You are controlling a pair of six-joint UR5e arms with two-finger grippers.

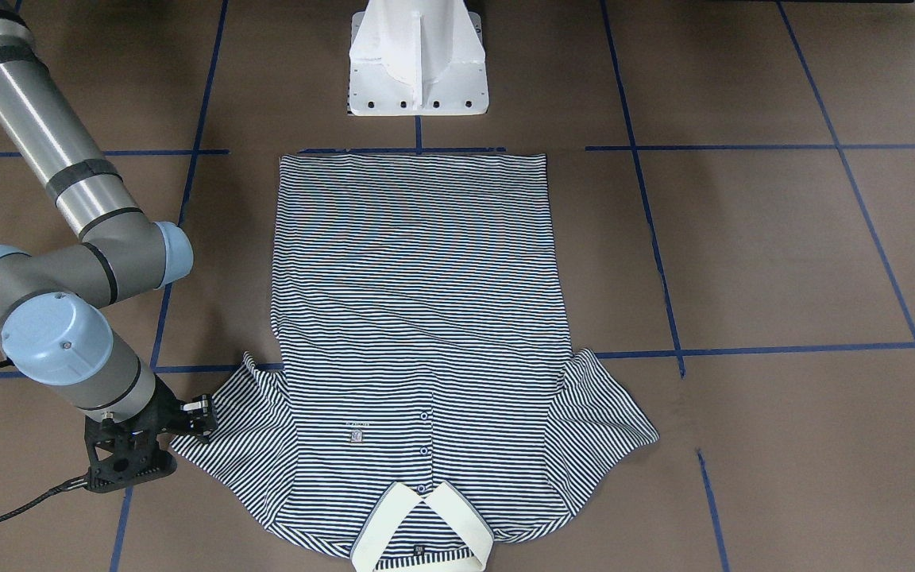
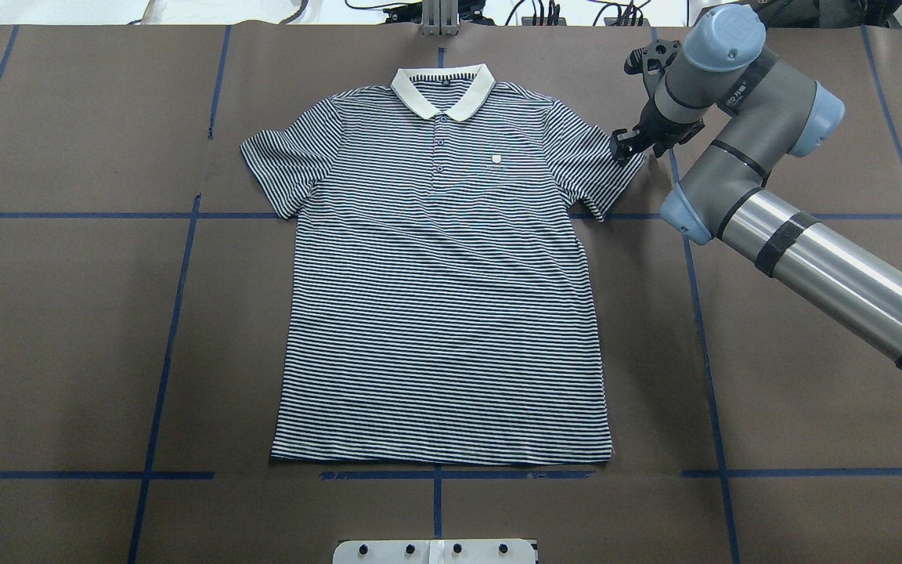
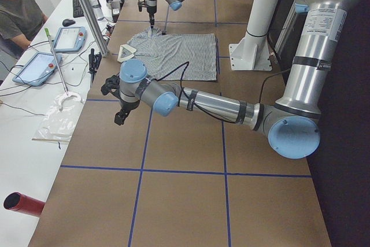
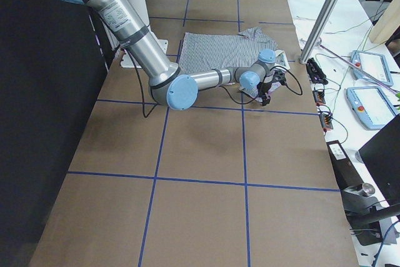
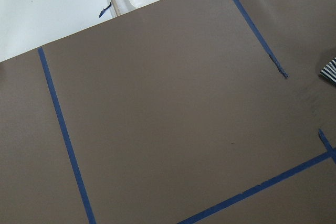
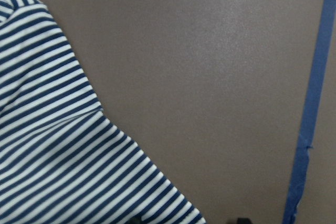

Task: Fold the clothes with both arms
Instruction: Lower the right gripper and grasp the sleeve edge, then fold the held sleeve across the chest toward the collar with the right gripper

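1. The right tool (image 2: pixel 625 146) sits low at the outer hem of the sleeve (image 2: pixel 596 168) on the robot's right side. In the right wrist view only two dark fingertips (image 6: pixel 137 220) peek in at the bottom edge. They seem to stand apart, one over striped cloth and the other over bare surface, with nothing clamped between them.
2. The left tool (image 3: pixel 119 117) shows only in the exterior left view, hanging high over bare worktop (image 2: pixel 67 329), well apart from the garment. Its jaws are wide apart. Its wrist camera sees brown surface and only a striped corner (image 5: pixel 331 72) at the right edge.
3. The polo shirt (image 2: pixel 439 298) lies flat and front up in the middle of the worktop, with both short sleeves spread outward.
4. Its cream collar (image 2: pixel 441 90) points away from the robot, and the straight bottom hem lies near the white pedestal base (image 1: pixel 418 59).
5. The placket (image 2: pixel 440 153) runs down from the collar, with a small chest logo (image 2: pixel 497 160) beside it.
6. Blue tape lines (image 2: pixel 169 337) cross the brown worktop in a grid.
7. Past the far edge stands a white desk with tablets (image 3: pixel 70 37), and a person (image 3: pixel 17 13) sits there.
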